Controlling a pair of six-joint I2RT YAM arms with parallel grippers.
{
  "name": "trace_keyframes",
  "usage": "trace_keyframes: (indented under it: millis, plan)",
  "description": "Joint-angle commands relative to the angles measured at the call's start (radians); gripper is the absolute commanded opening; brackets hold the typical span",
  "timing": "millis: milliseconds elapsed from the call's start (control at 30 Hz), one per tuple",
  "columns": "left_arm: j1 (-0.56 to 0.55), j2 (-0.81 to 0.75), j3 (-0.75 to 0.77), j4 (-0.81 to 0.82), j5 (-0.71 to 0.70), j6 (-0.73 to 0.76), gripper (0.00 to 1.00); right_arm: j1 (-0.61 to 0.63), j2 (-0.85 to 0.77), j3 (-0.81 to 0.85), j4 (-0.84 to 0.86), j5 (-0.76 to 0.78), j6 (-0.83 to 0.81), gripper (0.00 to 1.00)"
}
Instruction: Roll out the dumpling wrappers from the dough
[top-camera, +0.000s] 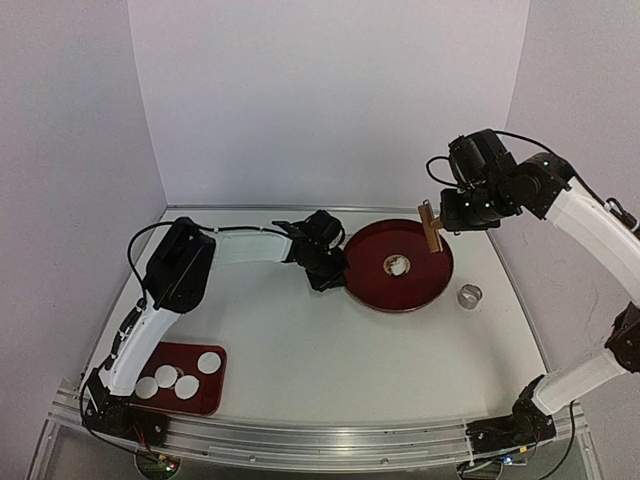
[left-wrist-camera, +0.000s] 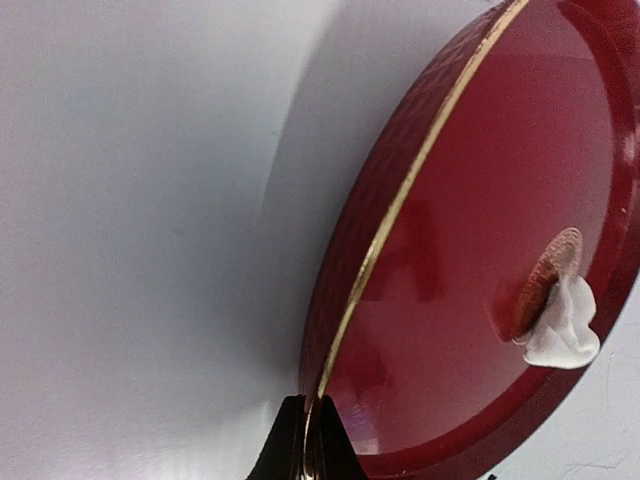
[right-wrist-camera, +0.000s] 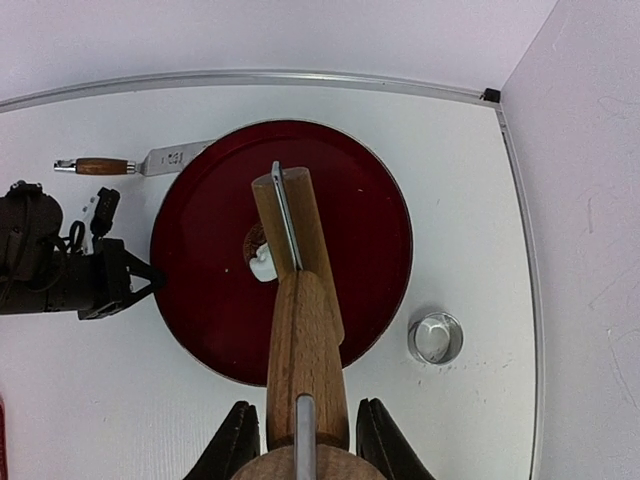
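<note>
Firmly, the left gripper (left-wrist-camera: 308, 446) pinches the plate (top-camera: 425, 285) at its 9 o'clock rim, one finger on each side of the gold edge line. The plate is round and dark red, lying flat on the table (top-camera: 300, 340) right of centre. A small ragged lump of white dough (top-camera: 397, 265) sits near the plate's middle.

The right gripper (right-wrist-camera: 308, 436) is clamped on the handle of a wooden rolling pin (right-wrist-camera: 300, 300), which hangs over the plate's 1 o'clock side in the top view, clear of the dough. A small metal ring (top-camera: 469, 296) stands on the table just off the plate at 4 o'clock. A spatula (right-wrist-camera: 150, 160) with a wooden handle lies at the plate's 10 o'clock, its blade meeting the rim.

Well away, at the table's 7 o'clock, four wrappers (top-camera: 187, 386) lie flat on a small red tray (top-camera: 170, 352). They are thin white discs, neatly round and alike. Three bunch together, and the fourth sits just beside them at 1 o'clock.
</note>
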Motion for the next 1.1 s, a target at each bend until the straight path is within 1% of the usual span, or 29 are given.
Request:
trace_keyframes:
  millis: [0, 167, 300, 400, 600, 667, 700, 800, 833, 933, 1067]
  plan:
    - [0.030, -0.091, -0.066, -0.163, -0.064, 0.179, 0.00, 0.003, 0.007, -0.002, 0.053, -0.026, 0.053, 0.00]
    - [0.036, -0.146, -0.067, -0.311, -0.062, 0.294, 0.00, 0.003, 0.024, -0.015, 0.055, -0.120, 0.062, 0.00]
    - [0.038, -0.195, -0.109, -0.427, -0.026, 0.407, 0.00, 0.002, 0.022, -0.066, 0.063, -0.275, 0.047, 0.00]
    - [0.032, -0.240, -0.175, -0.486, -0.012, 0.488, 0.00, 0.003, 0.019, -0.114, 0.065, -0.395, 0.054, 0.00]
    - [0.022, -0.366, -0.327, -0.476, 0.005, 0.615, 0.00, 0.004, 0.035, -0.187, 0.080, -0.645, 0.077, 0.00]
    - [0.022, -0.401, -0.363, -0.462, 0.021, 0.636, 0.01, 0.005, 0.048, -0.202, 0.095, -0.699, 0.112, 0.00]
    - [0.022, -0.415, -0.377, -0.460, 0.023, 0.640, 0.04, 0.005, 0.050, -0.211, 0.113, -0.730, 0.128, 0.00]
    - [0.022, -0.457, -0.420, -0.446, 0.028, 0.634, 0.19, 0.007, 0.045, -0.246, 0.184, -0.796, 0.175, 0.00]
    - [0.022, -0.473, -0.447, -0.430, 0.032, 0.626, 0.25, 0.007, 0.046, -0.255, 0.210, -0.812, 0.187, 0.00]
    - [0.022, -0.530, -0.526, -0.362, 0.066, 0.588, 0.34, 0.011, 0.063, -0.275, 0.249, -0.843, 0.208, 0.00]
    - [0.024, -0.584, -0.612, -0.258, 0.135, 0.533, 0.41, 0.035, 0.095, -0.282, 0.296, -0.875, 0.221, 0.00]
